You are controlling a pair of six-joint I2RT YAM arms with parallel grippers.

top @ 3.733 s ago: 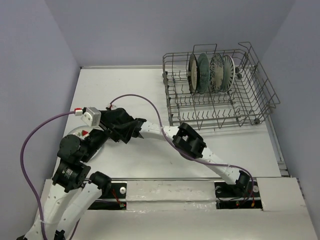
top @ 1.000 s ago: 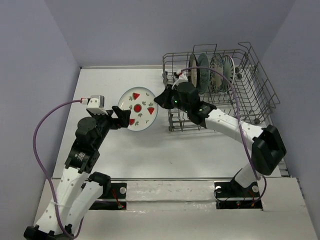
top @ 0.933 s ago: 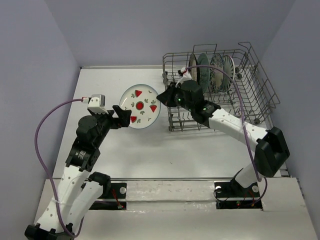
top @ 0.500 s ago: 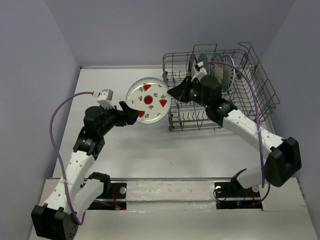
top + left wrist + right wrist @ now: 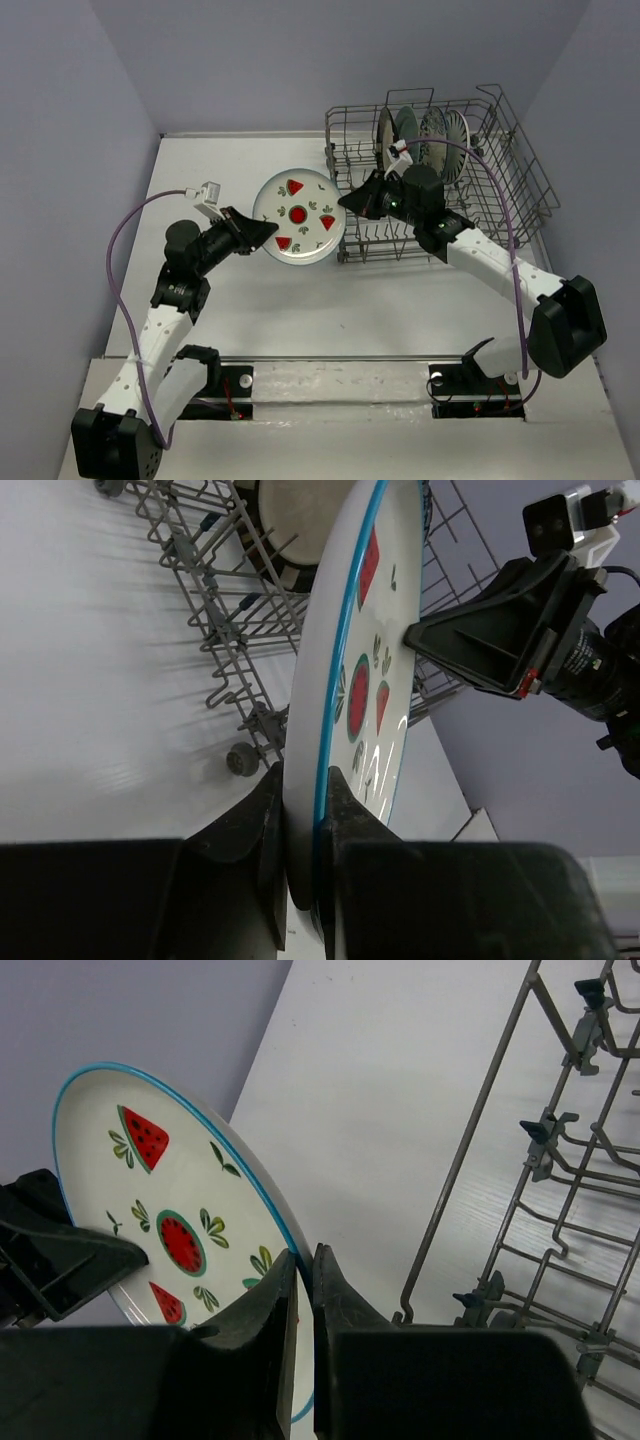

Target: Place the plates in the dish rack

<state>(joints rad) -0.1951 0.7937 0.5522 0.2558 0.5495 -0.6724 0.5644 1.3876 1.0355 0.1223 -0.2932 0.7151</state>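
A white plate with a blue rim and red watermelon marks point(image 5: 298, 217) hangs on edge above the table, just left of the dish rack point(image 5: 532, 185). My left gripper point(image 5: 268, 232) is shut on its left rim, which shows between the jaws point(image 5: 303, 780). My right gripper point(image 5: 345, 203) is shut on the opposite rim point(image 5: 305, 1260). The plate's face point(image 5: 170, 1210) is turned toward the right wrist camera. Several plates point(image 5: 420, 145) stand upright in the rack's back row.
The rack's left wire wall and tines point(image 5: 560, 1160) are right beside the held plate. A cream plate point(image 5: 295, 515) shows in the rack behind it. White table point(image 5: 220, 170) lies to the left, and purple cables loop off both arms.
The left gripper's jaws have closed on the plate's left rim. The plate has shifted a little to the right and down, with the right gripper now clamped on it.
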